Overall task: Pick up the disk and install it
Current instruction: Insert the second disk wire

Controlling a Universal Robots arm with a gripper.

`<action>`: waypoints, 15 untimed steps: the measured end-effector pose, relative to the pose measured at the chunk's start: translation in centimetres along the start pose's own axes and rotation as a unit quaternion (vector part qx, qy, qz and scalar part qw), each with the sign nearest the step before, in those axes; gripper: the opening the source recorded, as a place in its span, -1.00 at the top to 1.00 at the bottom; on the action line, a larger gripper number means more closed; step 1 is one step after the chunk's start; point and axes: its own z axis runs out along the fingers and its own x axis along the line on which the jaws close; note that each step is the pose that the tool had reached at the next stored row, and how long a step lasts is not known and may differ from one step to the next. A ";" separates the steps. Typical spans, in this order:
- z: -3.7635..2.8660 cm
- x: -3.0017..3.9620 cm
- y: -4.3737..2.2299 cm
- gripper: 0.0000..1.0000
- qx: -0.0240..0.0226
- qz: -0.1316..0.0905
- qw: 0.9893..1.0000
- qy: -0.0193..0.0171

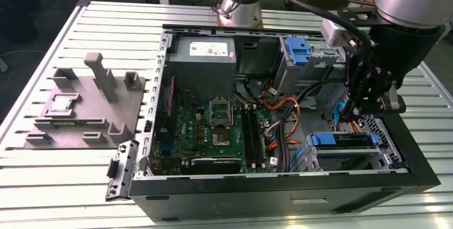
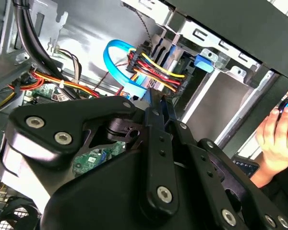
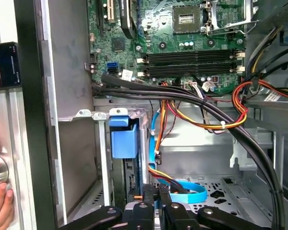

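Note:
The disk (image 1: 343, 140), silver-grey with a blue carrier frame, sits in the drive cage at the exterior view's lower right corner of the open computer case. Its blue carrier front (image 3: 122, 139) shows in the bay in the first wrist view, and a blue tab (image 2: 205, 61) in the second. My gripper (image 1: 351, 117) hangs inside the case just beside that cage. In both wrist views the black fingers (image 2: 156, 115) stand close together, with the end of a blue flat cable (image 2: 116, 48) between them (image 3: 156, 194). A bundle of red, yellow and black wires (image 2: 156, 72) ends right by the fingertips.
The case holds a motherboard (image 1: 219, 128), a grey power-supply box (image 1: 201, 54), a second blue carrier (image 1: 297, 49) and thick black cables (image 3: 182, 96). A grey plastic stand (image 1: 85, 107) is on the table to the exterior view's left. A person's hand (image 2: 278, 134) rests outside the case wall.

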 end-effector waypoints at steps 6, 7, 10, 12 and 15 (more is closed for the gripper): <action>0.06 0.49 0.52 0.68 0.008 -0.001 1.000 -0.001; 0.09 0.56 0.58 0.68 0.010 -0.001 1.000 -0.001; 0.17 0.76 0.72 0.68 0.016 -0.002 1.000 -0.002; 0.26 0.84 0.81 0.68 0.020 -0.003 1.000 -0.003; 0.40 0.96 1.01 0.68 0.024 -0.004 1.000 -0.005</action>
